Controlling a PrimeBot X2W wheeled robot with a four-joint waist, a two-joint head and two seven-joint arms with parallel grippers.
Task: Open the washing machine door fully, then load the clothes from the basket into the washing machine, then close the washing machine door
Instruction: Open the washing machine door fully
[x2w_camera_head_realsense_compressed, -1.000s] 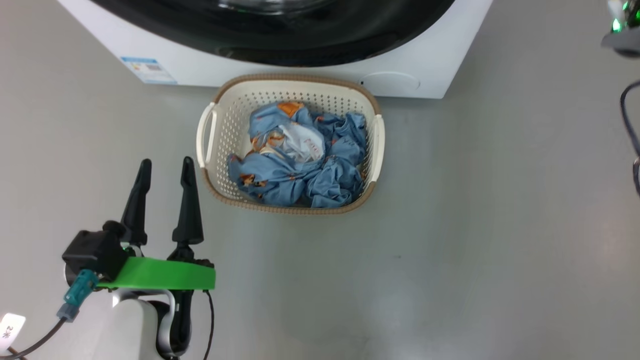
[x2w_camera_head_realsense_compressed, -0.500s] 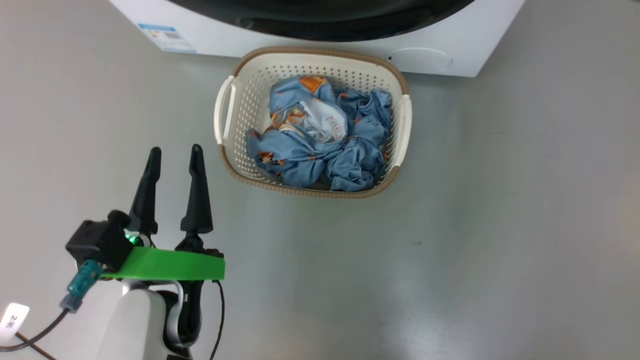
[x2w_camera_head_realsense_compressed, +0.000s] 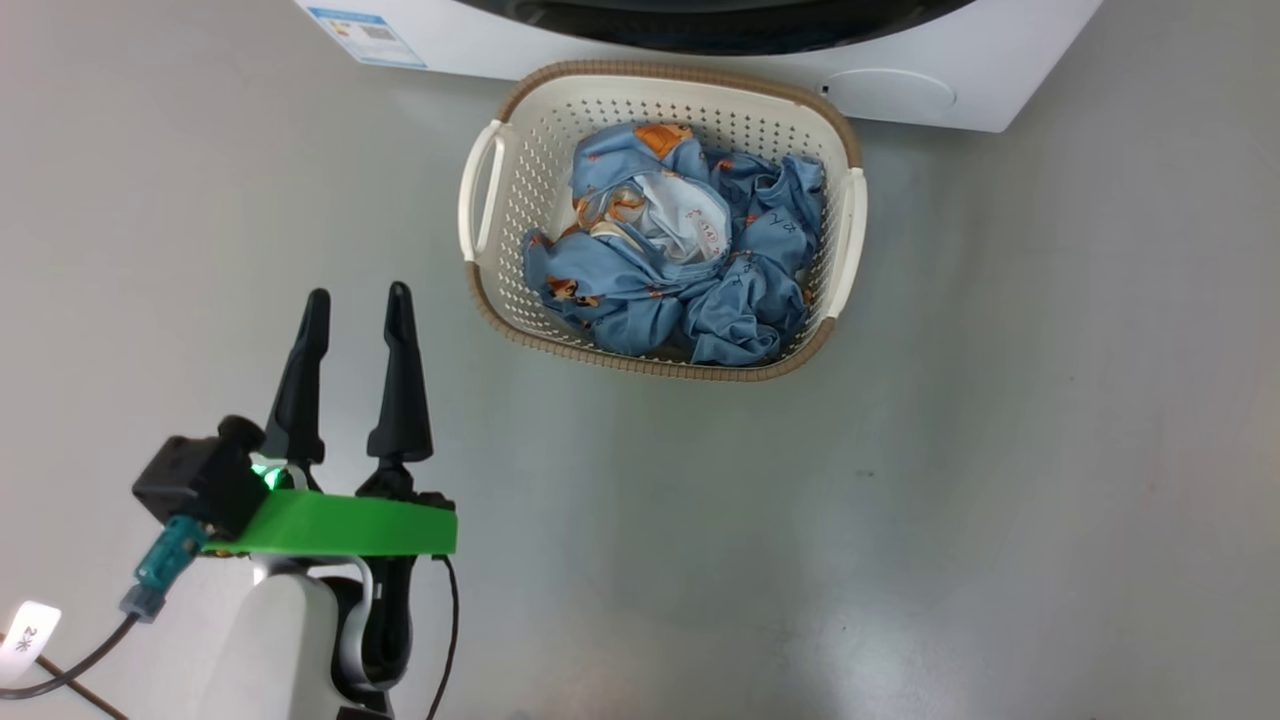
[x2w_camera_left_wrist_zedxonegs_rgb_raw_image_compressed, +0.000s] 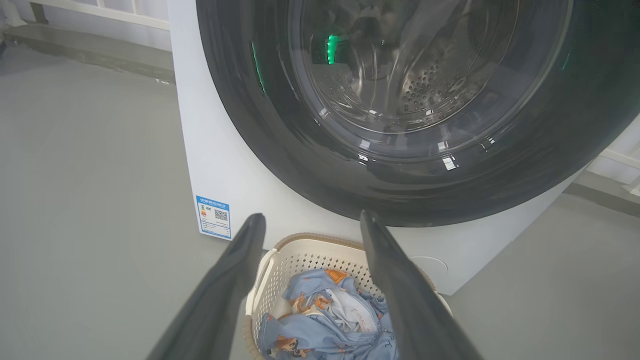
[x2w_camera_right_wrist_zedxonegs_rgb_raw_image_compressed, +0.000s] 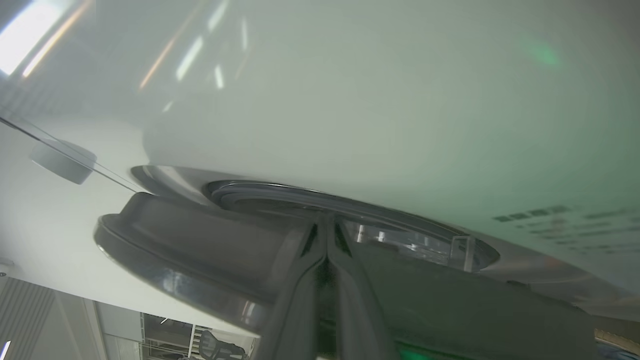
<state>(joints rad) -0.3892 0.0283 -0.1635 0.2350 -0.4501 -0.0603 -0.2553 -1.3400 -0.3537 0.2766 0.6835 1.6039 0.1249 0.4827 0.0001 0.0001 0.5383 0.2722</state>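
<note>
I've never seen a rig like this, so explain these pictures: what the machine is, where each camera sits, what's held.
A wheeled robot with two arms, each ending in a two-fingered gripper. The head camera looks down at the grey floor: a basket of blue clothes stands in front of the white washing machine, and the left gripper hovers open, empty. The left wrist camera looks along those fingers at the machine's black-rimmed round door. The right wrist camera shows the right gripper, fingers pressed together, tips at the door's edge; whether they hook anything is unclear.
</note>
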